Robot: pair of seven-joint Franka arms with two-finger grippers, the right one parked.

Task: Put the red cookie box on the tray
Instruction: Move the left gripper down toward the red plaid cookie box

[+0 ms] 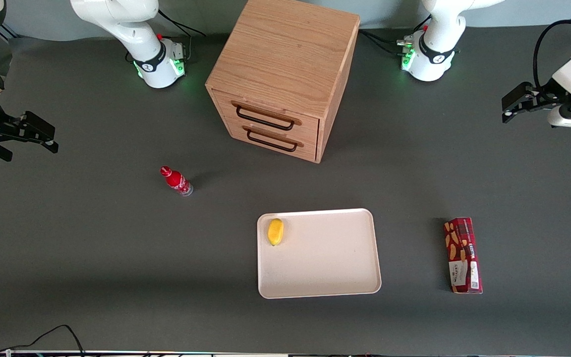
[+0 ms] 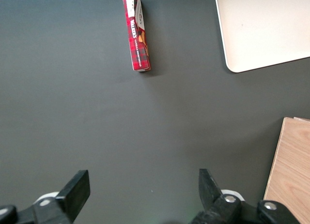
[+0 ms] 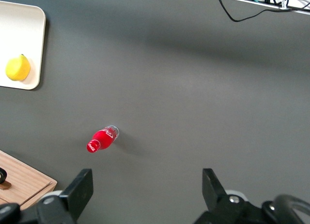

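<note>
Hovering gripper (image 1: 508, 110), fingers spread, empty

Dark grey matte tabletop (image 1: 92, 258) fills the scene under even, diffuse light. A light oak two-drawer cabinet (image 1: 285, 74) stands on it, set at an angle. Each drawer front carries one black wire handle, upper (image 1: 265, 118) and lower (image 1: 271, 140). A pale grey wall strip (image 1: 37, 20) borders the table. A thin black cable (image 1: 52, 333) lies at the edge nearest the front camera.

In the left wrist view the picture's edge cuts off one end of the red cookie box (image 2: 137, 33), most of the tray (image 2: 232, 50), and the open gripper (image 2: 144, 187) fingers' bases
</note>
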